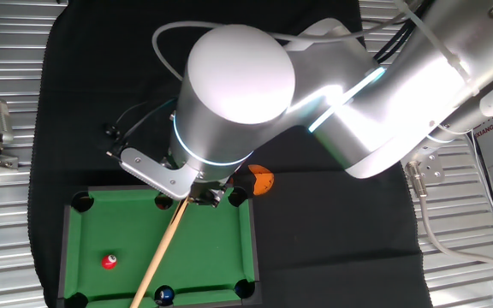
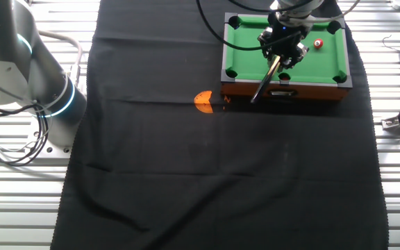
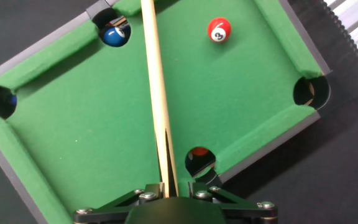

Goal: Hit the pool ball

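The gripper (image 3: 166,190) was clamped on a wooden cue (image 3: 156,93), its fingers closed on the stick's near end in the hand view, above the miniature pool table (image 3: 92,143). The cue ran out across the green felt toward the far rail. A blue ball (image 3: 112,35) sat in a far pocket just left of the cue. The pool ball (image 3: 219,30), red with a white spot, lay on the felt right of the cue, near the far rail and apart from both.
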You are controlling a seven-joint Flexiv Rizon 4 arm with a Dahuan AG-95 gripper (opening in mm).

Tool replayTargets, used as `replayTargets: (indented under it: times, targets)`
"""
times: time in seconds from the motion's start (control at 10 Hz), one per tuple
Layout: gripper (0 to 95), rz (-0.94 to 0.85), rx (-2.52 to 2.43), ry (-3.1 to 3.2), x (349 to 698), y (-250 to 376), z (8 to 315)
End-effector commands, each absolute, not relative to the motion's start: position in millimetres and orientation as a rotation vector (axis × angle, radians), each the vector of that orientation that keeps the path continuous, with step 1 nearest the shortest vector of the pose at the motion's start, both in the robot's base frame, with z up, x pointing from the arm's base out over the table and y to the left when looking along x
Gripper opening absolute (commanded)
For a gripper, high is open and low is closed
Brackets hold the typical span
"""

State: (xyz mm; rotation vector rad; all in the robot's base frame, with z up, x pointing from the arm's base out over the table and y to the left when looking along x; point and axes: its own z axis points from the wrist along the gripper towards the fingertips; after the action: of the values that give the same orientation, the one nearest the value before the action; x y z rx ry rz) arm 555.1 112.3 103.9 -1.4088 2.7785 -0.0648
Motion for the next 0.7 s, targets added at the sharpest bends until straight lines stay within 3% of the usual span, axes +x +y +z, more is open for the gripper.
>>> replayTargets:
  times: [0.1,0.7]
  targets:
    - [19.0,-0.072,-1.416,2.779,554.6,112.0,103.5]
    - [19.0,-0.077,-1.403,2.790,554.8,112.2,104.4]
